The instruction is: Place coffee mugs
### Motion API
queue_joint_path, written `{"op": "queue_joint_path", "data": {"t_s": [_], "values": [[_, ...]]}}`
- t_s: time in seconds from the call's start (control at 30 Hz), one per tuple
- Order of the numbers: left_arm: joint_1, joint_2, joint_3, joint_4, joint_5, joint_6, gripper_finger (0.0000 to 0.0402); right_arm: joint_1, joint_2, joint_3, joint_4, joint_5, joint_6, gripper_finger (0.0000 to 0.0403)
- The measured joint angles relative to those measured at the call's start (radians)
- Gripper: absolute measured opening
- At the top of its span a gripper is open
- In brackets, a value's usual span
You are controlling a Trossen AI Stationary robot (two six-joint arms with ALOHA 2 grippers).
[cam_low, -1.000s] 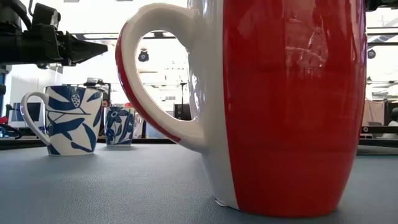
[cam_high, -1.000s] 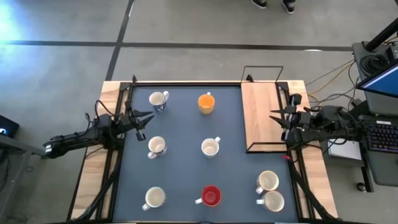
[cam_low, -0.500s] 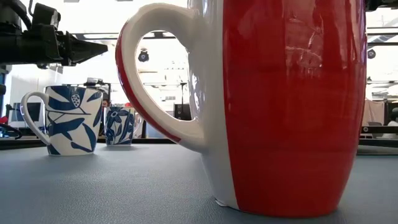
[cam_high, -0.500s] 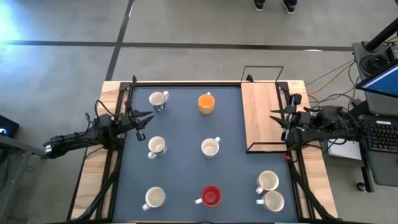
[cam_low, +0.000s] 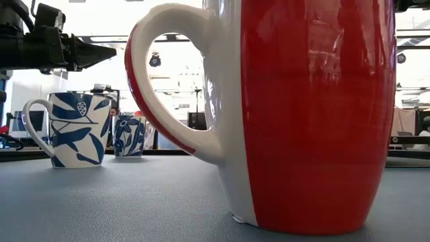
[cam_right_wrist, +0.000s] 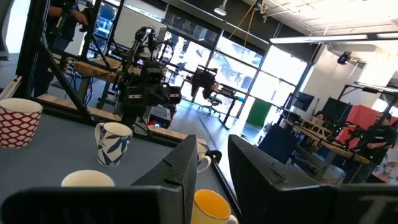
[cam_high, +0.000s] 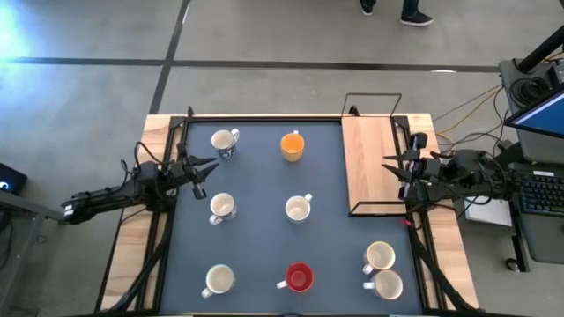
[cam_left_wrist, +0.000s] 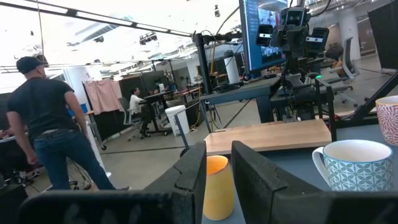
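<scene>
Eight mugs stand upright on their bases on the dark mat. In the high view the orange mug [cam_high: 293, 145] is at the far middle and the red mug [cam_high: 299, 277] at the near middle. White mugs stand at the far left [cam_high: 224, 140], mid left [cam_high: 221, 207], centre [cam_high: 299, 209] and near left [cam_high: 218, 280], and two more [cam_high: 380, 256] [cam_high: 386, 284] at the near right. My left gripper [cam_high: 208, 176] hovers open at the mat's left edge. My right gripper [cam_high: 391, 176] hovers open over the right side, by the wooden board. In the low view the red mug [cam_low: 309, 114] fills the front.
A wooden board [cam_high: 370, 163] with a thin black wire frame [cam_high: 373, 95] lies on the table's far right. Blue-leaf mugs [cam_low: 74, 131] [cam_low: 127, 134] show in the low view. A person [cam_left_wrist: 50, 124] stands in the room beyond. Bare mat lies between the mugs.
Both arms and all mugs have kept still. A person's feet on the floor beyond the far edge have shifted a little to the right.
</scene>
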Motion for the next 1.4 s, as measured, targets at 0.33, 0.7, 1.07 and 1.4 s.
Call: {"op": "queue_joint_path", "data": {"t_s": [0.33,0.7,1.07,1.4], "values": [[0.000,0.000,0.000,0.000,0.000,0.000,0.0059,0.000,0.000,0.000,0.000,0.000,0.001,0.0082],[0.000,0.000,0.000,0.000,0.000,0.000,0.0059,0.000,0.000,0.000,0.001,-0.008,0.354,0.0082],[0.000,0.000,0.000,0.000,0.000,0.000,0.0059,0.000,0.011,0.000,0.028,0.027,0.595,0.0082],[0.000,0.000,0.000,0.000,0.000,0.000,0.0059,0.000,0.039,0.000,0.037,0.052,0.682,0.0082]]}}
